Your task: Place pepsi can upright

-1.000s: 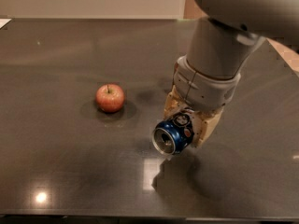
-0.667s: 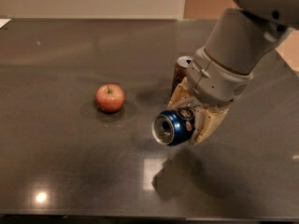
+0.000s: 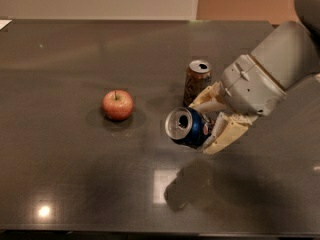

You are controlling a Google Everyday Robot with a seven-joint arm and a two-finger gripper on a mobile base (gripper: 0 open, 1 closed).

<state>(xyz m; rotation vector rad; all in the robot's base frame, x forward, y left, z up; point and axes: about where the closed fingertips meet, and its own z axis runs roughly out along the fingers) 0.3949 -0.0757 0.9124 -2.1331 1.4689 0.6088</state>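
The pepsi can (image 3: 188, 127) is dark blue with a silver top. It is held at a tilt above the dark table (image 3: 75, 184), silver top facing left toward the camera. My gripper (image 3: 209, 125) comes in from the right and is shut on the can, one cream finger above it and one below. The can's shadow lies on the table below it.
A brown-gold can (image 3: 197, 82) stands upright just behind the gripper. A red apple (image 3: 118, 104) sits to the left of the held can. The table's far edge meets a pale wall.
The arm has swung back to the right and tilted, uncovering the brown-gold can behind it. The pepsi can has been tilted partway toward upright at about the same spot.
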